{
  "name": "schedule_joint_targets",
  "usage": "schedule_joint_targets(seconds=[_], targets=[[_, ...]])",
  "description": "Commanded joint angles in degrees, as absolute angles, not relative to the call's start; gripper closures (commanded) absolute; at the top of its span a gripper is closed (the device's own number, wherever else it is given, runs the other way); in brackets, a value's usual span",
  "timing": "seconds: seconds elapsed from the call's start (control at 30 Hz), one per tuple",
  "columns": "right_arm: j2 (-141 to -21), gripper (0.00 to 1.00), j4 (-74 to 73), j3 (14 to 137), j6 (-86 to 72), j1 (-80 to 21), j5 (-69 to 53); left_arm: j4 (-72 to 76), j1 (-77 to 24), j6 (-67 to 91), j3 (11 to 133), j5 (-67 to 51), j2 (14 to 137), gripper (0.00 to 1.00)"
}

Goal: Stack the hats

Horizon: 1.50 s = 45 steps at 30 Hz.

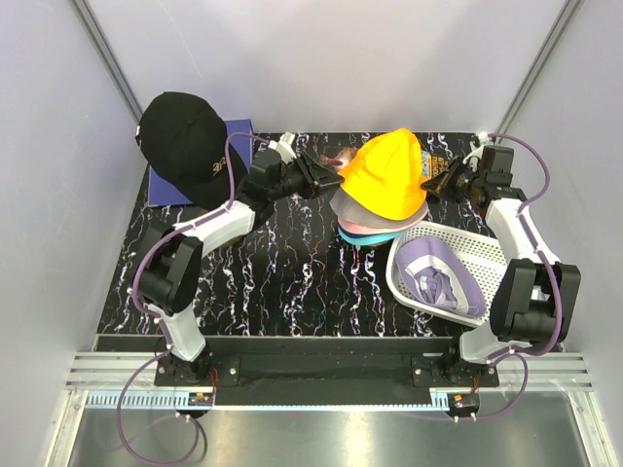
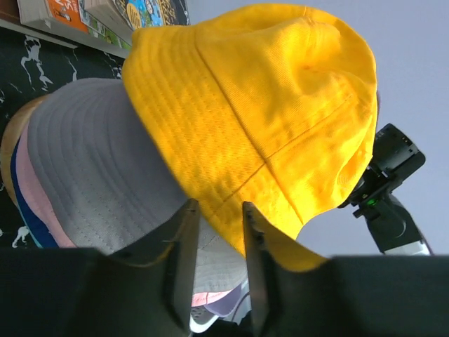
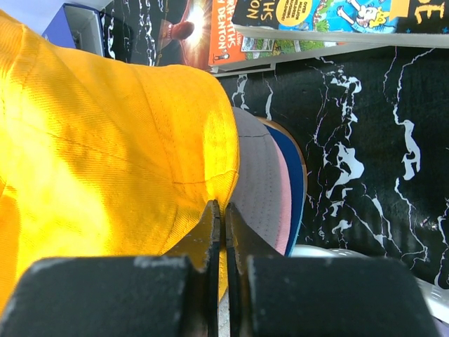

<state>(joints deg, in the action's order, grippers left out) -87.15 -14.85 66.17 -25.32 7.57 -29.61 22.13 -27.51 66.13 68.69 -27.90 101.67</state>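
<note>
Only the brim edges of the hats [image 1: 370, 229] stacked under the orange hat [image 1: 389, 175] show. The basket [image 1: 472, 245] beside it holds a lavender hat [image 1: 438, 277]. The right gripper [image 3: 223, 205] is closed, pinching the orange brim. The left gripper [image 2: 216, 221] straddles that brim, grip unclear.

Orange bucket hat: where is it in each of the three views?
Top external: orange bucket hat sits upper centre-right.
Left wrist: it fills the centre and right, above the left pincer.
Right wrist: it fills the left half, brim edge at the right pincer.
Shared landmark: grey hat directly beneath it.
</note>
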Motion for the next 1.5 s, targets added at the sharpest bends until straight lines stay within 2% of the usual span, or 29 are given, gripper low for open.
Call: schedule_joint_targets(seconds=[0.0, 0.2, 0.23, 0.27, 0.37, 0.73, 0.9, 1.0, 1.03, 1.13, 1.47], targets=[[-84.46, 1.0, -13.36, 65.57, -25.23, 7.91, -30.41, 27.95, -27.69, 67.41, 68.12, -29.79, 102.13, 0.74], [-83.76, 1.0, -13.62, 64.51, -25.31, 7.91, -30.15, 29.27, -27.86, 69.08, 67.5, -30.5, 103.09, 0.77], [-83.85, 1.0, -13.71, 64.42, -25.31, 7.91, -30.15, 29.18, -27.95, 69.34, 67.41, -30.59, 103.36, 0.75], [-83.67, 1.0, -13.62, 64.42, -25.31, 7.91, -30.06, 29.18, -28.21, 69.61, 67.41, -30.93, 103.53, 0.68], [-83.76, 1.0, -13.71, 64.51, -25.22, 7.91, -29.97, 29.36, -28.65, 70.05, 67.33, -31.29, 103.8, 0.61], [-84.11, 1.0, -13.62, 64.34, -25.22, 7.91, -29.97, 29.53, -28.83, 70.58, 67.85, -30.59, 104.15, 0.54], [-83.41, 1.0, -13.62, 64.07, -25.22, 7.91, -29.71, 32.34, -28.83, 70.49, 68.47, -29.88, 104.76, 0.65], [-82.97, 1.0, -13.71, 64.16, -25.22, 7.91, -29.44, 34.54, -28.83, 71.01, 68.91, -30.15, 105.82, 0.78], [-82.88, 1.0, -13.71, 64.16, -25.22, 7.91, -29.36, 34.63, -28.83, 71.02, 68.91, -29.97, 105.99, 0.88], [-81.92, 1.0, -13.71, 64.6, -25.4, 7.91, -28.92, 34.8, -28.83, 70.4, 68.82, -30.15, 106.35, 1.0], [-77.96, 1.0, -14.5, 69.25, -26.54, 7.91, -26.9, 26.46, -28.39, 60.32, 73.39, -29.8, 103.55, 1.0]])
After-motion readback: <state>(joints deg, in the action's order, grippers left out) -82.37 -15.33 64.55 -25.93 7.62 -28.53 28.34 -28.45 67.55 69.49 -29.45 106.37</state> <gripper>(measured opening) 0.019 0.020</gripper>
